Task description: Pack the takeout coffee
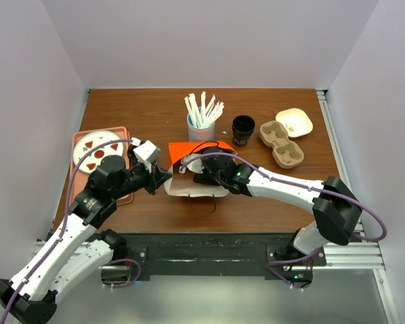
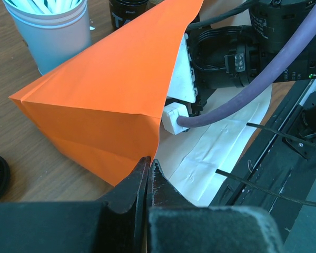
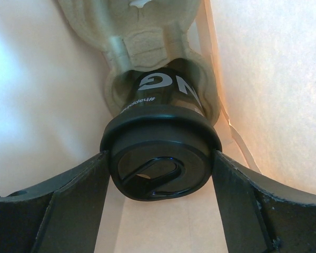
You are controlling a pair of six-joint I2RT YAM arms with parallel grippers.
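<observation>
The takeout coffee (image 3: 163, 95) is a dark cup with a round black lid (image 3: 159, 174). It sits in a socket of a pulp cup carrier (image 3: 139, 39) inside the paper bag, shown only in the right wrist view. My right gripper (image 3: 160, 157) reaches into the bag and its fingers press both sides of the lid. The orange bag (image 1: 189, 150) lies on its side at the table's middle and also shows in the left wrist view (image 2: 105, 89). My left gripper (image 2: 149, 164) is shut on the edge of the bag's mouth, at its left side in the top view (image 1: 163, 177).
A blue straw holder (image 1: 200, 127), an all-black cup (image 1: 243, 128), a second pulp carrier (image 1: 281, 143) and a cream dish (image 1: 295, 121) stand behind the bag. A pink tray (image 1: 121, 135) with a plate is at the left. The right wrist (image 2: 242, 52) fills the bag's mouth.
</observation>
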